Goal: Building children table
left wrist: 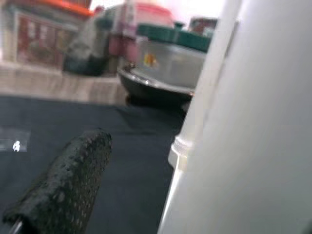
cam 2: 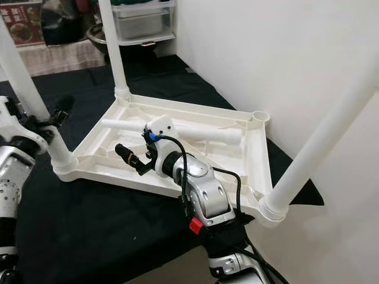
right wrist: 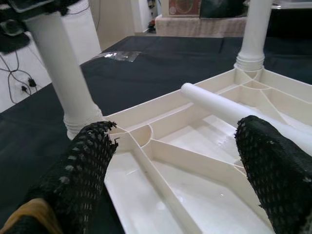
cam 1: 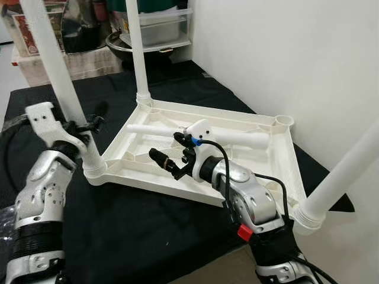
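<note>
A white plastic tabletop lies upside down on a black cloth. Legs stand in its near-left, far-left and near-right corners. A loose white leg lies inside the tabletop; the far-right socket holds nothing. My left gripper is at the near-left leg low down, open. One finger stands apart from the leg, which hides the other. My right gripper hovers open over the tabletop's near-left part, just short of the loose leg, holding nothing.
A white wall runs close along the right. Behind the cloth stand a dark pan, a clear plastic drawer unit and boxes. The black cloth ends near the front right, where bare floor shows.
</note>
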Controlling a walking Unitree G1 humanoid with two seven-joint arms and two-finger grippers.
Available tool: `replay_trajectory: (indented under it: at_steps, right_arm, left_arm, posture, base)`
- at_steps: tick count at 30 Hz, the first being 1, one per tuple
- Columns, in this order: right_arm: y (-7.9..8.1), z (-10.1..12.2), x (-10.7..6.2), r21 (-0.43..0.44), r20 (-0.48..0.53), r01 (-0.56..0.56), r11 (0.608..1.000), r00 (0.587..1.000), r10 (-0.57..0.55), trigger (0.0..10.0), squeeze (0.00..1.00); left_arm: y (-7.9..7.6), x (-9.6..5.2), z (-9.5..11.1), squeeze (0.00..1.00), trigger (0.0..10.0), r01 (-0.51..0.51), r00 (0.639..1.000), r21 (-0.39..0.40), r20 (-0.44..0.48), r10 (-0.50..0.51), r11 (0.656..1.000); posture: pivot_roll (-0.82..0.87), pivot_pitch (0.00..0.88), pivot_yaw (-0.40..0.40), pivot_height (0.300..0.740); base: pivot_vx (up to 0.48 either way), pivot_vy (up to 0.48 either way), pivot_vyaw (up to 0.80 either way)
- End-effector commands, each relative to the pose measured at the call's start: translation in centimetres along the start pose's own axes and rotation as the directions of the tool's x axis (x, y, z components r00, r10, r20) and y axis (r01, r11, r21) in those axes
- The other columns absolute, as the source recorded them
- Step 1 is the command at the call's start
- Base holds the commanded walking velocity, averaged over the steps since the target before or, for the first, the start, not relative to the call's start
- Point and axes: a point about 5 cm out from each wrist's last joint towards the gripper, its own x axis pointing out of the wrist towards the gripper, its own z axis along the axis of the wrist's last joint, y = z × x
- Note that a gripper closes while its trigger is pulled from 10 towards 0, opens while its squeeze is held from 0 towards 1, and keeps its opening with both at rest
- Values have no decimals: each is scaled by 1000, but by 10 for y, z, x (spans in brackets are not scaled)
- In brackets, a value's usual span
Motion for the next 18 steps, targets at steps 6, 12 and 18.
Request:
replay_trajectory:
  at_steps: [6, 12, 18]
  right_arm:
    - [0, -3, -9, -7, 9, -37, 999, 999, 37, 10000, 0]
    - [-2, -6, -11, -11, 0, -53, 999, 999, 53, 10000, 0]
    - [0, -8, -12, -22, -11, -83, 996, 996, 83, 10000, 0]
  left_arm:
    - [12, -30, 12, 0, 10000, -105, 993, 33, 66, 103, 994]
    - [2, -49, 12, 0, 10000, -96, 993, 38, 74, 93, 995]
    - [-23, -80, -7, 0, 10000, -63, 998, 62, 9, 63, 996]
  posture:
    - [17, 72, -31, 740]
    - [24, 69, -28, 740]
    - [31, 70, -24, 740]
  base:
    - [0, 0, 0]
    - [0, 0, 0]
    - [0, 0, 0]
